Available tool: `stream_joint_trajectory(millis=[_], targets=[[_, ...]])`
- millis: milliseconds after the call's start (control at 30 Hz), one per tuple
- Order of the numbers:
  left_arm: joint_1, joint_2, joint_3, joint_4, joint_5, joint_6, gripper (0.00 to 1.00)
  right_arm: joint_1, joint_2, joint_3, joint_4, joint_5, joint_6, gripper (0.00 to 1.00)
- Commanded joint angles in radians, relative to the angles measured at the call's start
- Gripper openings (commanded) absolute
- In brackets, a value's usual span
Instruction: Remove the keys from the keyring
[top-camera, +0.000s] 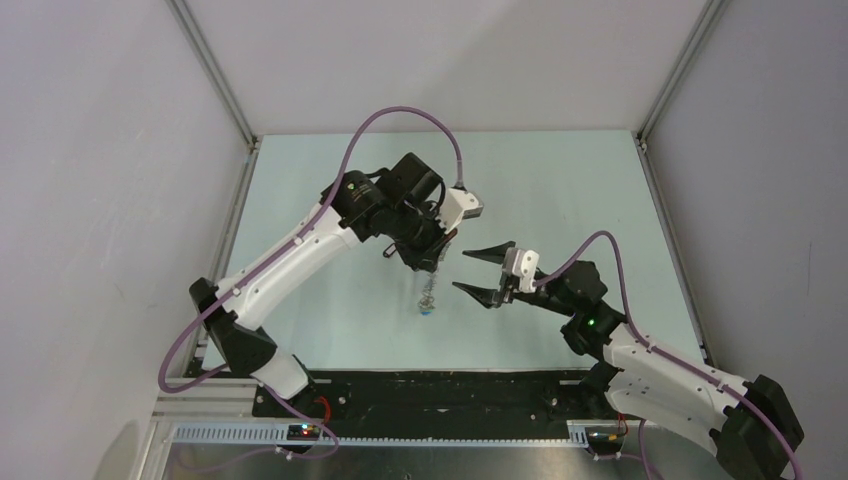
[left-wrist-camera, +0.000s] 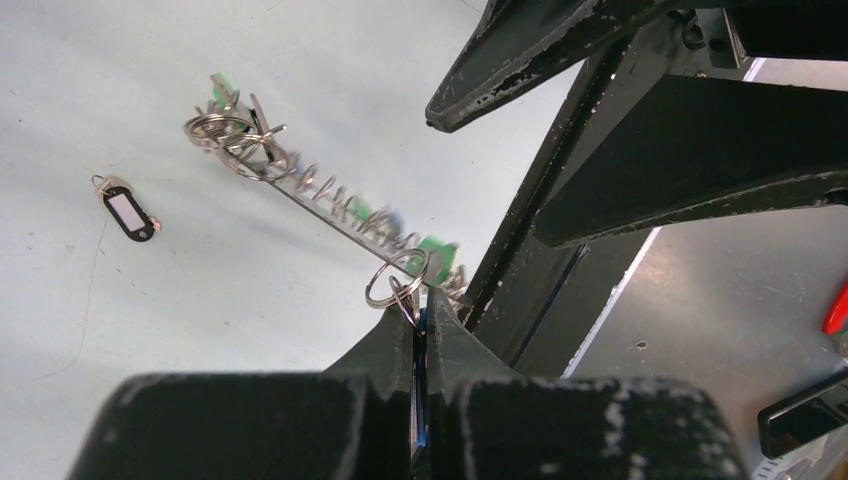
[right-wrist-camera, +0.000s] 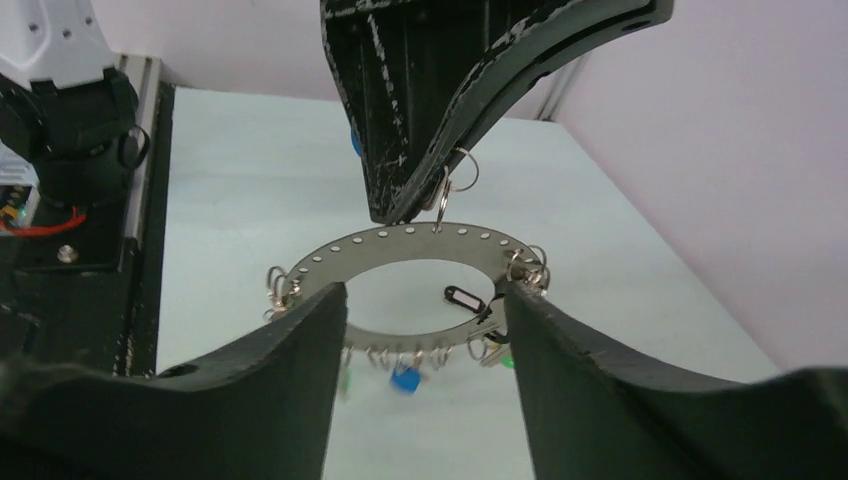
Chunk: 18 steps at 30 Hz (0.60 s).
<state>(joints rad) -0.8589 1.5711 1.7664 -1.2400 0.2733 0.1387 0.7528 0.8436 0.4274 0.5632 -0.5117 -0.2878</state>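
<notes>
The keyring (top-camera: 428, 297) is a flat silver hoop with holes round it, hanging off the table under my left gripper (top-camera: 432, 262). In the left wrist view the left gripper (left-wrist-camera: 422, 300) is shut on a blue-headed key (left-wrist-camera: 420, 340), joined by a small split ring to the hoop (left-wrist-camera: 320, 195), seen edge-on. In the right wrist view the hoop (right-wrist-camera: 400, 240) faces the camera, with a blue key (right-wrist-camera: 405, 380) and green keys (right-wrist-camera: 345, 385) dangling below. My right gripper (right-wrist-camera: 423, 292) is open, level with the hoop and just short of it; it also shows in the top view (top-camera: 460, 270).
A small black tag (left-wrist-camera: 128, 212) lies alone on the pale green table; it shows through the hoop in the right wrist view (right-wrist-camera: 465, 298). The black base plate (top-camera: 450, 390) runs along the near edge. Frame posts and grey walls (top-camera: 100, 150) enclose the table.
</notes>
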Motion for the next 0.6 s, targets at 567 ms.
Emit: stream_joint_trajectory(millis=[567], targets=[[-0.038, -0.050, 0.028, 0.022, 0.064, 0.053, 0.00, 0.066, 0.117, 0.082, 0.199, 0.043, 0.019, 0.43]])
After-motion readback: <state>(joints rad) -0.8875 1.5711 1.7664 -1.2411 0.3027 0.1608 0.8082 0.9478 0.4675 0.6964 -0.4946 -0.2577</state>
